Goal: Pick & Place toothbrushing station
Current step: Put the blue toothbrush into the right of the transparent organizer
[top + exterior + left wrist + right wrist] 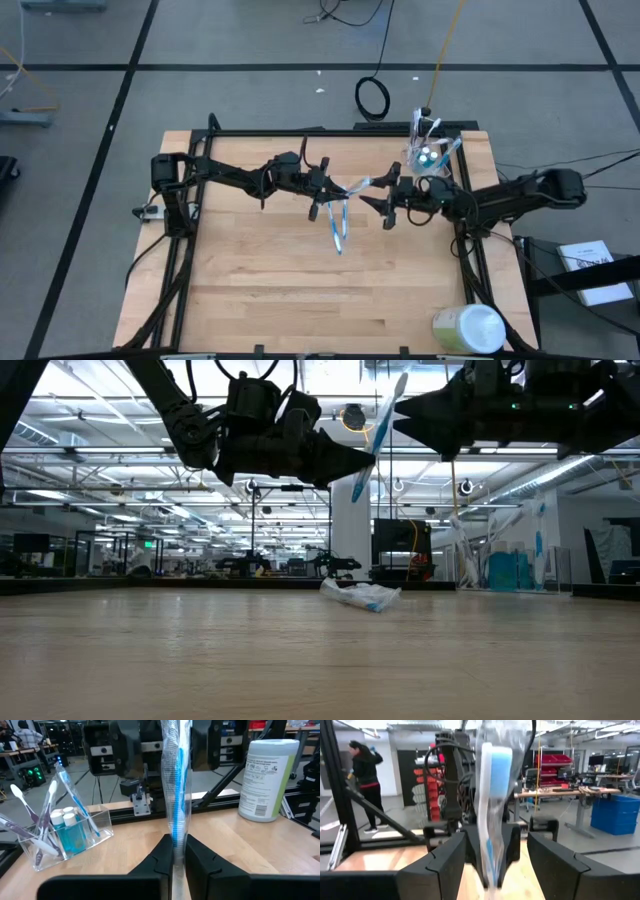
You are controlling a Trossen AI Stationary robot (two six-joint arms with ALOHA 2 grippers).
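From my seat, the whole move hung on the wrapped toothbrush (pixel 358 186) held in the air between the two arms, well above the table (pixel 260 290). The left gripper (pixel 327 188) had its jaws pressed together on one end of it; in the left wrist view the blue-and-white brush in its clear sleeve rose straight out from between those fingertips (pixel 170 852). Its long axis ran from the left gripper across toward the right gripper (pixel 388 202), tilted up at the far end in the low view. The right gripper stood with jaws spread, the brush's free end lying in the gap between them but, as far as I could tell, not pinched. So the right arm was nearer the free end and the clear cup (pixel 424 156) just behind it. More wrapped brushes (pixel 337 228) lay on the table below.
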